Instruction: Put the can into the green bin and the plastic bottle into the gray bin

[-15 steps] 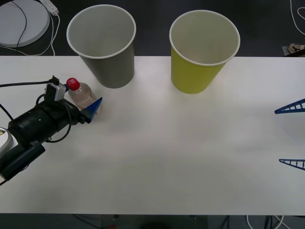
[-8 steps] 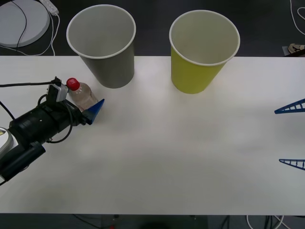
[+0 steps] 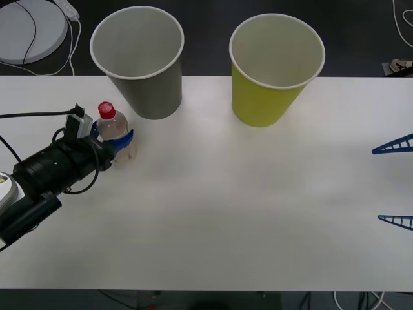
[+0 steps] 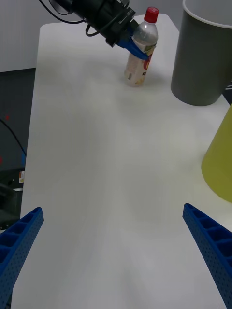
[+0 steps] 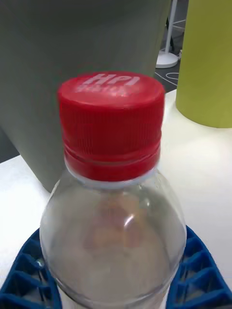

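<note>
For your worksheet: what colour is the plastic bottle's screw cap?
Red; the plastic bottle cap shows best in the left wrist view.

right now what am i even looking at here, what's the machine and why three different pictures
It is a two-armed robot at a white table. One picture looks down from above its arms; the other two come from cameras on each wrist. The left gripper has its blue fingers closed around a small plastic bottle with a red cap, standing upright on the table. Behind it stand a gray bin and, further right, a green bin. The right gripper waits open at the table's right edge, holding nothing.
</note>
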Tool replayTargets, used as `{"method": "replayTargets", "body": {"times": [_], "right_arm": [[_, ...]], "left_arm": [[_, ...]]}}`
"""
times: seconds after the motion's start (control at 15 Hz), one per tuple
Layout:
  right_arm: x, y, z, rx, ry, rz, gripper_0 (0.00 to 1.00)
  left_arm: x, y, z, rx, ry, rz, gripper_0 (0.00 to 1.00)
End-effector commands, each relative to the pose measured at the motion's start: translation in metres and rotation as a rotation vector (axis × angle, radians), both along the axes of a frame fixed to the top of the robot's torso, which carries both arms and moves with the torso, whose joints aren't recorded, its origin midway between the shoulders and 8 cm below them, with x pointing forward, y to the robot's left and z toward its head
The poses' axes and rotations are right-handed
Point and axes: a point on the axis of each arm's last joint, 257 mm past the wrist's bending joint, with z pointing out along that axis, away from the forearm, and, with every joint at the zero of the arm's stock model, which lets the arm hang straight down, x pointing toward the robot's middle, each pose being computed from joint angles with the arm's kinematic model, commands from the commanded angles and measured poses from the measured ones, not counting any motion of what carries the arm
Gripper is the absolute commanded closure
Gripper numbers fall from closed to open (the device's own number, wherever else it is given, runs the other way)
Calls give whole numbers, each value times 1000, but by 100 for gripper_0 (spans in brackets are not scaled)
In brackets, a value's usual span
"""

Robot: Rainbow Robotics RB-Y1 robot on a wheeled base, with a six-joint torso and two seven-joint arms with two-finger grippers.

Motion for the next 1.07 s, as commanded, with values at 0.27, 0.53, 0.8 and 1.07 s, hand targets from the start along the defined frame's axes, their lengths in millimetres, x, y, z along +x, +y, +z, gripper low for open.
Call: {"method": "replayTargets", "body": {"times": [0.27, 0.53, 0.8, 1.07], "right_arm": [[0, 0, 0, 0, 0, 0, 0], [0, 0, 0, 0, 0, 0, 0], [0, 0, 0, 0, 0, 0, 0], [0, 0, 0, 0, 0, 0, 0]], "left_arm": [[-1, -1, 1, 0, -1, -5, 100], [-7, -1, 5, 13, -11, -16, 100], [-25, 4, 14, 10, -25, -17, 100], [-38, 5, 27, -15, -22, -29, 100]]}}
